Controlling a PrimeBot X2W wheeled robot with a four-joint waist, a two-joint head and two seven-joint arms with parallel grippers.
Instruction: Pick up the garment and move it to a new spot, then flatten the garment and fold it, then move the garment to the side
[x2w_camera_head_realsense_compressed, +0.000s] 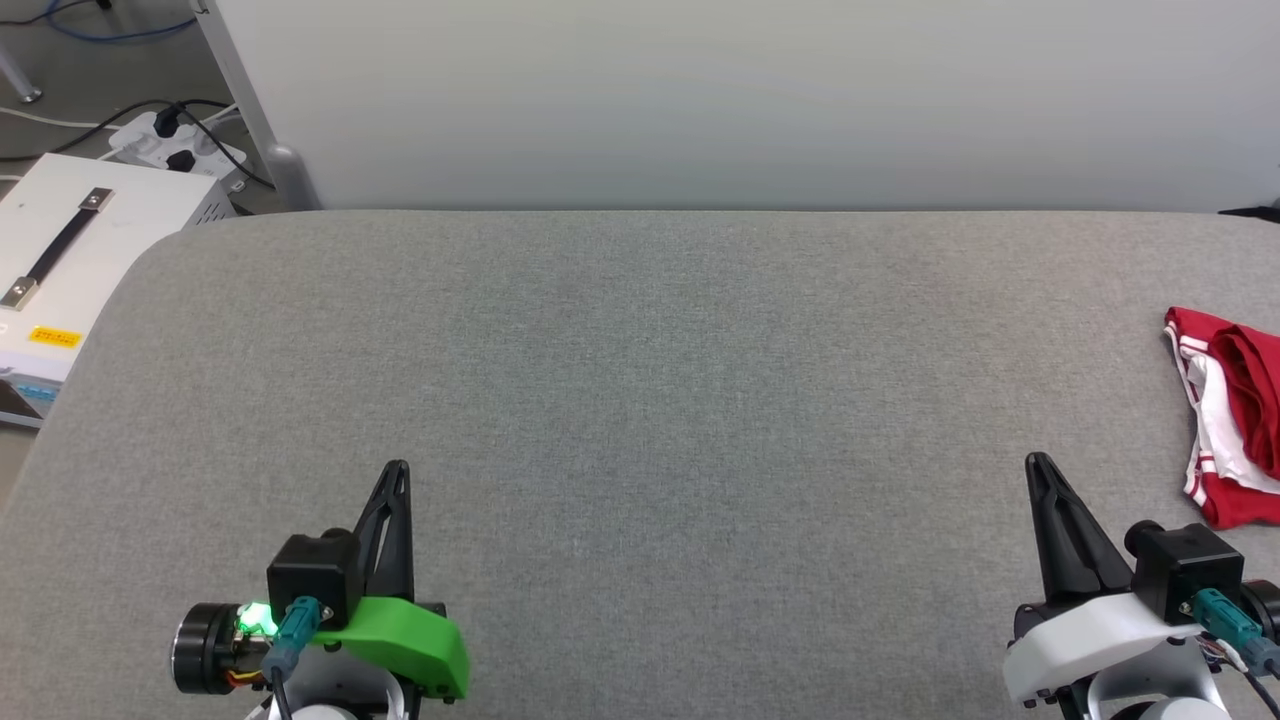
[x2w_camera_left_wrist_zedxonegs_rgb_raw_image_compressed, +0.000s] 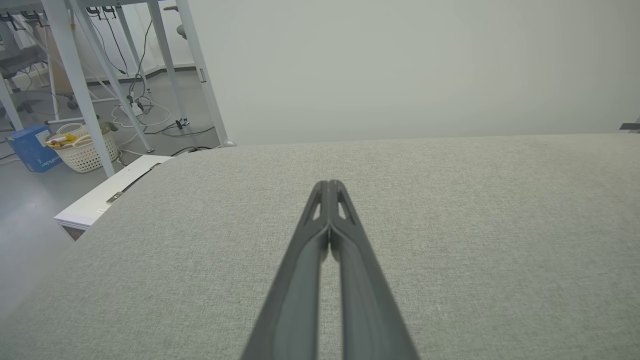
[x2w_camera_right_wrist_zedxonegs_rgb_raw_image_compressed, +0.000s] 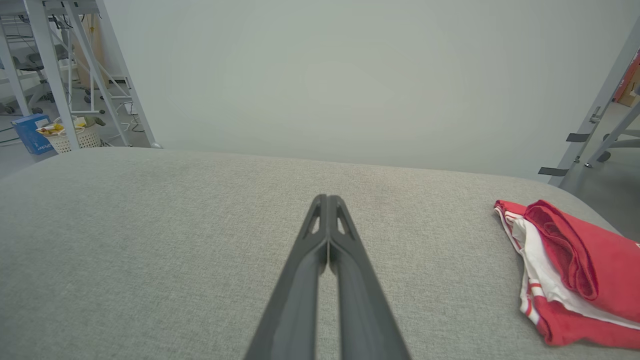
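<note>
Grey fabric table (x2w_camera_head_realsense_compressed: 640, 400) stretches wide, pale panel (x2w_camera_head_realsense_compressed: 740, 100) standing behind it. Off the left corner, a white case (x2w_camera_head_realsense_compressed: 70, 270) with a black strap handle, power strip (x2w_camera_head_realsense_compressed: 175, 145) beyond, white basket (x2w_camera_left_wrist_zedxonegs_rgb_raw_image_compressed: 82, 150) beside a blue box (x2w_camera_left_wrist_zedxonegs_rgb_raw_image_compressed: 31, 147).

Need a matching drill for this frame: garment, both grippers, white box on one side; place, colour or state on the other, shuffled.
1 garment
2 left gripper
3 right gripper
4 white box

A shut, white cover behind it
B off the table, by its far left corner, black handle on top
C folded at the table's right edge
D shut, green cover behind it

Pairs: 1-C, 2-D, 3-A, 4-B
</note>
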